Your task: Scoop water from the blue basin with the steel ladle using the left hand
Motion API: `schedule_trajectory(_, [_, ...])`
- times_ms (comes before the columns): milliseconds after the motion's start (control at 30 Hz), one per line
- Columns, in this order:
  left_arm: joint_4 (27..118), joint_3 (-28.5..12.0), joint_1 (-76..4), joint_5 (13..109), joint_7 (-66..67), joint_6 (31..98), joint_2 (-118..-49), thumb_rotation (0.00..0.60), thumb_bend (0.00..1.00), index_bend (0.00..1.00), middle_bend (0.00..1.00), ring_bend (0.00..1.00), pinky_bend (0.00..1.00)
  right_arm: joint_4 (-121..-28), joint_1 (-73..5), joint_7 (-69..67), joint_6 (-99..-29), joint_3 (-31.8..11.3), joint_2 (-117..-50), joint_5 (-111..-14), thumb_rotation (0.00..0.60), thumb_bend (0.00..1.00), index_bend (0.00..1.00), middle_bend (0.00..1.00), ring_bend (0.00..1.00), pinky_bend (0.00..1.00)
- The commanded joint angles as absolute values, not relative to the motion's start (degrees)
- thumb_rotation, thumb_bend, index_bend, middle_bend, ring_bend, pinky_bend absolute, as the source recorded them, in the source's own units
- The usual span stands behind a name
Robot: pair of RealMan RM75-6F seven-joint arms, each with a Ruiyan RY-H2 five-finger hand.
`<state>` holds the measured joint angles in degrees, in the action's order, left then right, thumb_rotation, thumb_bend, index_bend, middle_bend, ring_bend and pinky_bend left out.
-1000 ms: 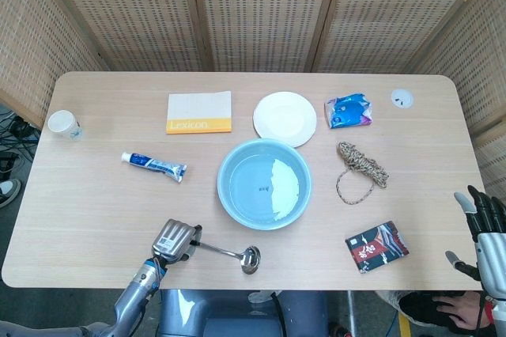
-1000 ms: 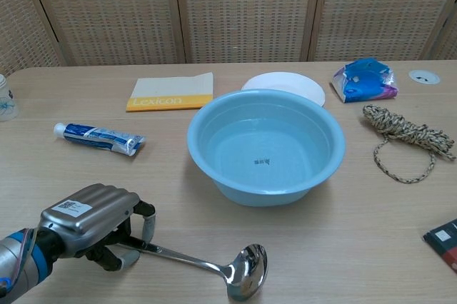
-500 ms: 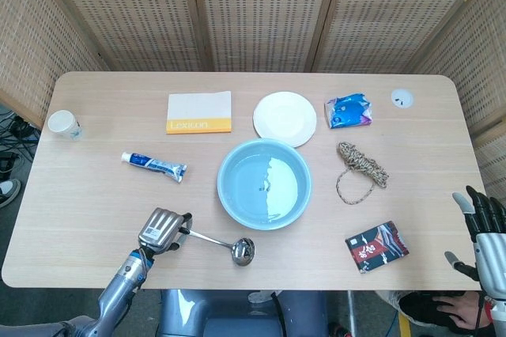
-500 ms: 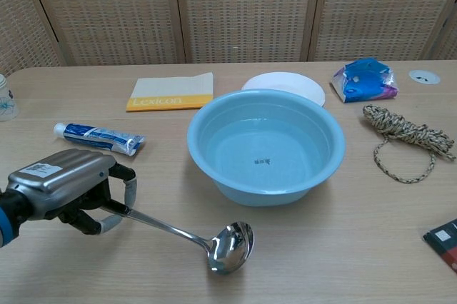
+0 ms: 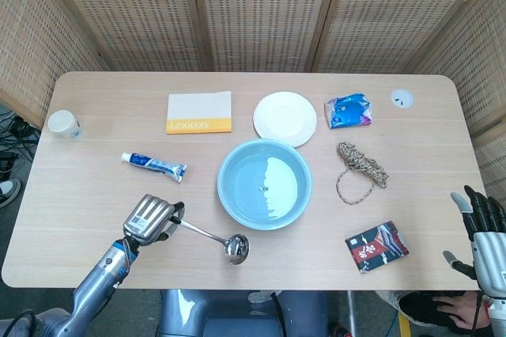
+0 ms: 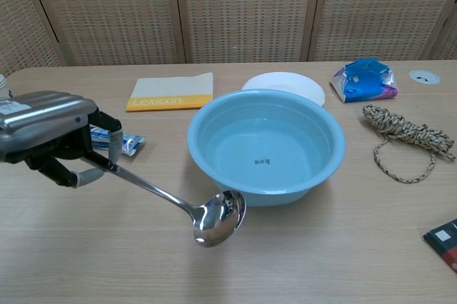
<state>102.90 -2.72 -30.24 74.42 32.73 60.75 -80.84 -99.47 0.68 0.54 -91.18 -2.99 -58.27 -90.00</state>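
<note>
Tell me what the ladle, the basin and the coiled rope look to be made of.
Ladle: polished steel, going by its mirror-bright bowl and thin shiny handle, held by the left hand.
Basin: probably plastic, with a smooth, even, pale blue wall and a soft sheen; water inside reflects light.
Rope: seemingly braided fibre, mottled tan and dark, matte; natural or synthetic cannot be told.

The booklet (image 5: pixel 199 111) near the surface's far edge reads "Lexicon" in pale letters on its orange band. Small dark print on the basin (image 6: pixel 214 140) floor is too small to read.
</note>
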Motion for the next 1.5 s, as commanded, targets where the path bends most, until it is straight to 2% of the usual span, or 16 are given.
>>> schedule_trajectory(33, [108.92,-6.34,-33.35,69.91,37.59,59.34,-76.6,0.6,0.46,0.98,0.98,1.0,1.0,-99.46,0.58,0.88,-90.96,-3.23,-58.39,-89.43,0.6,0.0,0.0,0.0,0.0,0.0])
schedule_trajectory(200, [114.46,-11.22,-38.54,60.07,45.31,58.33,-73.7,0.6,0.46,0.99,0.98,1.0,1.0,-99.38,0.38,1.22,-90.68,-3.61,-58.51,-88.67,0.6,0.0,0.0,0.0,0.0,0.0])
schedule_trajectory(367, [116.37,-14.84,-45.32,45.72,52.98,58.28,-73.35,0.6,0.46,0.99,0.98,1.0,1.0,-99.42,0.23,1.52,-90.58,-3.87,-58.59,-88.32,0.6,0.0,0.0,0.0,0.0,0.0])
schedule_trajectory(533, [115.2,-17.04,-52.12,33.93,58.48,59.45,-74.81,0.6,0.47,0.99,0.98,1.0,1.0,-99.29,-0.02,1.7,-90.12,-4.16,-58.68,-87.61,0.6,0.0,0.0,0.0,0.0,0.0])
schedule_trajectory(700, [109.94,-18.87,-60.14,21.95,62.49,60.19,-78.77,0.6,0.47,0.99,0.98,1.0,1.0,-98.61,-0.77,1.4,-88.28,-5.18,-58.85,-84.65,0.6,0.0,0.0,0.0,0.0,0.0])
schedule_trajectory(933, [96.16,-18.45,-70.57,10.07,66.66,58.33,-87.09,0.6,0.48,0.99,0.98,1.0,1.0,-97.87,-0.86,0.17,-87.86,-6.05,-58.48,-82.64,0.6,0.0,0.0,0.0,0.0,0.0])
schedule_trajectory(1100, [89.44,-17.19,-74.55,7.74,67.79,58.1,-91.33,0.6,0.48,1.0,0.98,1.0,1.0,-97.6,-0.83,-0.1,-87.75,-6.23,-58.37,-82.06,0.6,0.0,0.0,0.0,0.0,0.0])
schedule_trajectory(1500, [80.53,-14.32,-79.25,5.39,69.63,57.11,-97.88,0.6,0.48,1.0,0.98,1.0,1.0,-96.58,-0.6,-1.46,-87.15,-6.48,-58.27,-80.43,0.6,0.0,0.0,0.0,0.0,0.0])
